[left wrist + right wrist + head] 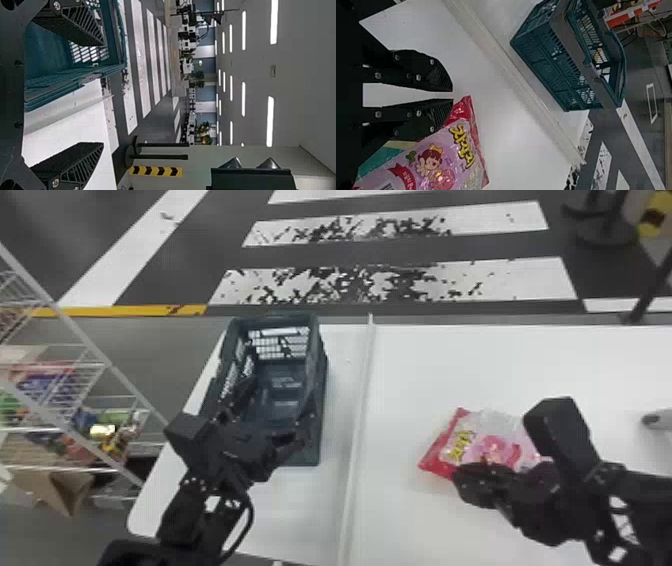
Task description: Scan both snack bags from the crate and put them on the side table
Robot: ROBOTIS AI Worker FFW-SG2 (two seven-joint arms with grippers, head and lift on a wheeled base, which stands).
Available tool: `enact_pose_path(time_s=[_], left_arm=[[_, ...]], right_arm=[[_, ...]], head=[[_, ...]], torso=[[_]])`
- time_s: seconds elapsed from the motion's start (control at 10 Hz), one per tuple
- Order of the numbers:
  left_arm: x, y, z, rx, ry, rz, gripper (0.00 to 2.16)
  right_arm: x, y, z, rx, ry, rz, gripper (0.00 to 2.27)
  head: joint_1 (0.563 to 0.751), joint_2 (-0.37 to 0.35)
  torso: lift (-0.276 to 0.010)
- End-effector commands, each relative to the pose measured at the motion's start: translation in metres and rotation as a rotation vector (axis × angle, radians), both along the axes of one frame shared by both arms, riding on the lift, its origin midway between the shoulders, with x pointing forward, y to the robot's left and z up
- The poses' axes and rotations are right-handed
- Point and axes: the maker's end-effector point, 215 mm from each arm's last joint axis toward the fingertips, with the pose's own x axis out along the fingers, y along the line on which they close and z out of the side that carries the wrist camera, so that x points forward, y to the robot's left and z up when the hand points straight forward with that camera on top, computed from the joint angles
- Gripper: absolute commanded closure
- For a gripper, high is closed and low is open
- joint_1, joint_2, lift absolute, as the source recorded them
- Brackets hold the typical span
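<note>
One snack bag lies just outside the right gripper's narrowly parted fingers, while the left gripper's stand wide apart.

A hand could pass between the crate and the bag — only the low ridge crosses that stretch. The left gripper obstructs the crate's near end; its far end is open from above. The right gripper blocks the bag's near edge — the far side is reachable.
</note>
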Motion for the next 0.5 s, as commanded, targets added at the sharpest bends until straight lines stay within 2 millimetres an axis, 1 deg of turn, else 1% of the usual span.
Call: enact_pose_path(time_s=[0.0, 0.2, 0.4], left_arm=[[0.001, -0.001, -0.001, -0.003, 0.0, -0.001, 0.1], [0.001, 0.0, -0.002, -0.001, 0.004, 0.0, 0.1], [0.001, 0.001, -0.004, 0.0, 0.009, 0.002, 0.1]], right_arm=[[0.007, 0.02, -0.01, 0.023, -0.001, 0.032, 2.25], [0.018, 0.038, -0.03, 0.019, 0.009, 0.071, 2.25], [0.029, 0.049, -0.05, -0.014, 0.002, 0.102, 2.25]], head=[[0.695, 0.248], [0.695, 0.28], [0.695, 0.297]], torso=[[-0.087], [-0.087], [-0.087]])
